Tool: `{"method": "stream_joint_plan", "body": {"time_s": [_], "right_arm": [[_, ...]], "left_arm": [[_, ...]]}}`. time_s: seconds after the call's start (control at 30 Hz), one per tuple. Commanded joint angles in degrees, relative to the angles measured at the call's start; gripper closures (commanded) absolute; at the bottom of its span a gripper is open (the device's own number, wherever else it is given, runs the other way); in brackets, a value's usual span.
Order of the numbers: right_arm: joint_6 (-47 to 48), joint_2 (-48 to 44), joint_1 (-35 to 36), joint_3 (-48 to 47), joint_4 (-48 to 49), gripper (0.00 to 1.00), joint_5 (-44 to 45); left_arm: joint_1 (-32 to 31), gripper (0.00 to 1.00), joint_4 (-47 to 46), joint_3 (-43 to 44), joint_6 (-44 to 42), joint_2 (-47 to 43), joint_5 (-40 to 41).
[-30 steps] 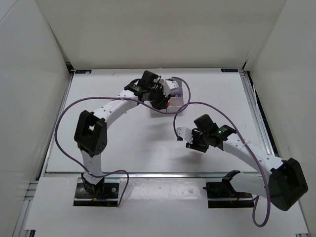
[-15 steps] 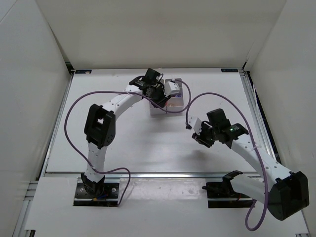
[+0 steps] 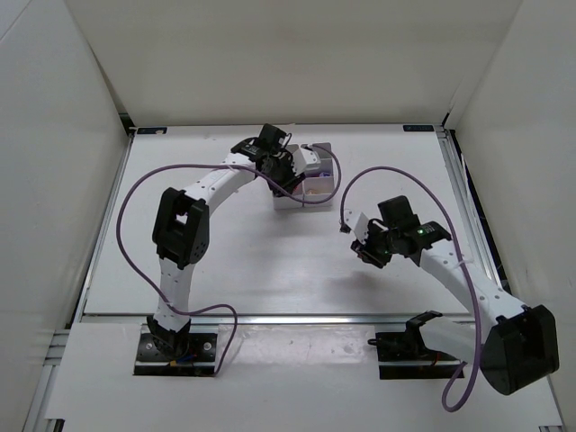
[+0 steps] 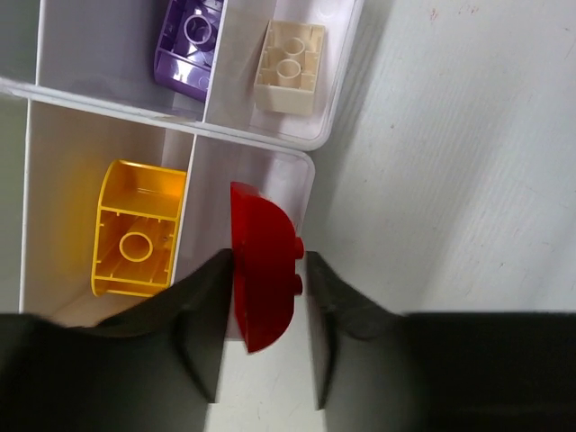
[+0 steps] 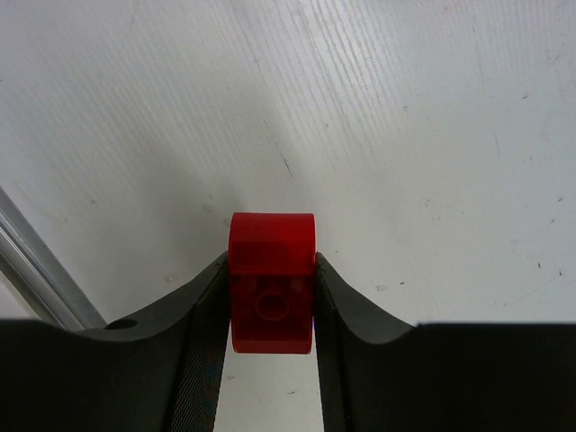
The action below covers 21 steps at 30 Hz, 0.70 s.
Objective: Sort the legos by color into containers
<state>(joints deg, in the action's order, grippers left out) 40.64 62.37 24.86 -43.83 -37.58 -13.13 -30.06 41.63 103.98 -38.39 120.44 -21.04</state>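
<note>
The containers (image 3: 317, 191) are a white block of joined bins at the back middle of the table. My left gripper (image 3: 290, 183) hangs over its near corner, opening to let go of a red half-round lego (image 4: 263, 274) held on edge above the corner bin's wall (image 4: 304, 193). In the left wrist view an orange lego (image 4: 137, 243), a purple lego (image 4: 187, 45) and a tan lego (image 4: 290, 66) each lie in a separate bin. My right gripper (image 3: 357, 245) is right of the middle, shut on a red lego (image 5: 271, 283) a little above the bare table.
Purple cables loop from both arms over the table (image 3: 252, 261). White walls close in the left, back and right sides. A metal rail (image 3: 468, 207) runs along the table's right edge.
My right gripper has moved right and a little toward the back with the red lego. My left gripper has shifted slightly left and down over the bins.
</note>
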Motion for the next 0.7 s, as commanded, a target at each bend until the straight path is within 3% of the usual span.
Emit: {"method": "stream_joint_plan", "body": {"time_s": [0.0, 0.2, 0.4, 0.5, 0.67], "right_arm": [[-0.48, 0.3, -0.17, -2.75, 1.02, 0.91, -1.38], [-0.74, 0.91, -0.17, -2.4, 1.81, 0.92, -1.2], [-2.68, -1.72, -4.38, 1.73, 3.75, 0.95, 0.03], [-1.27, -2.25, -5.35, 3.23, 3.3, 0.95, -1.46], [-1.97, 0.55, -5.26, 0.86, 6.2, 0.95, -3.04]], "left_arm": [[0.27, 0.48, 0.3, 1.75, -0.28, -1.52, 0.21], [1.41, 0.38, -0.58, 2.19, 2.6, -2.32, -0.84], [4.31, 0.37, -5.85, 4.03, 9.65, -6.18, -4.36], [4.49, 0.37, -5.77, 9.11, 12.1, -6.8, -3.14], [7.91, 0.37, -5.86, 14.92, 22.99, -9.25, -4.8]]}}
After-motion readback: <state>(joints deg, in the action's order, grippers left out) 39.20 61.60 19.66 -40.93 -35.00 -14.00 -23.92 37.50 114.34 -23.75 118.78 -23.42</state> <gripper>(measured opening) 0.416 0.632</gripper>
